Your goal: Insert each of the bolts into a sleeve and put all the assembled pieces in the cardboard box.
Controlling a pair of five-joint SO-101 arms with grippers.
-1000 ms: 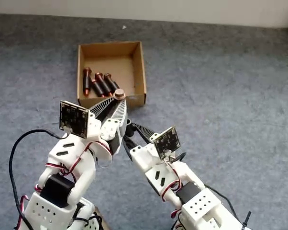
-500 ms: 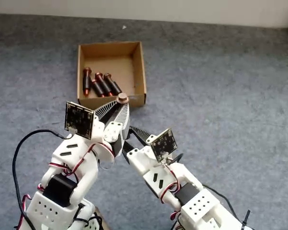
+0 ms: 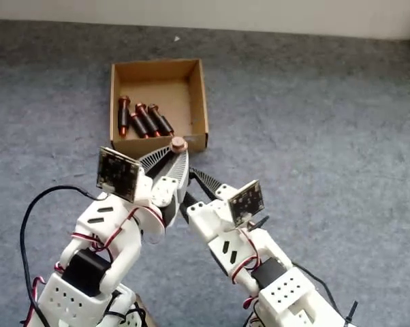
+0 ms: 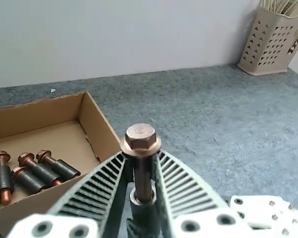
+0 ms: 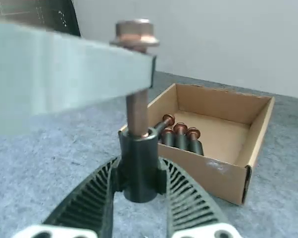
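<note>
Fingers (image 4: 102,191) of the left gripper (image 4: 142,159) were clamped on the shank of a copper-coloured bolt (image 4: 140,139), just under its flanged hex head. The bolt stood upright, head up. Fingers (image 5: 92,198) of the right gripper (image 5: 139,171) were clenched around a black sleeve (image 5: 139,153), held directly below. The lower end of the shank sat inside the sleeve's top opening. A stretch of bare shank showed between head and sleeve, so the bolt was only partly in.

High view: the two grippers met just near of the cardboard box (image 3: 202,95), the left one gripping higher than the right. The bolt head lay at the box's near wall, toward that wall's right end.

Box: open-topped, square, on the grey carpeted table (image 3: 314,150), far of both arms. Contents: assembled pieces (image 3: 144,120), copper bolts in black sleeves, lying side by side in the left near part of the floor, heads toward the far wall. Four in all.

Far right, against the wall (image 4: 114,34): a beige perforated basket (image 4: 273,42) holding thin sticks.
</note>
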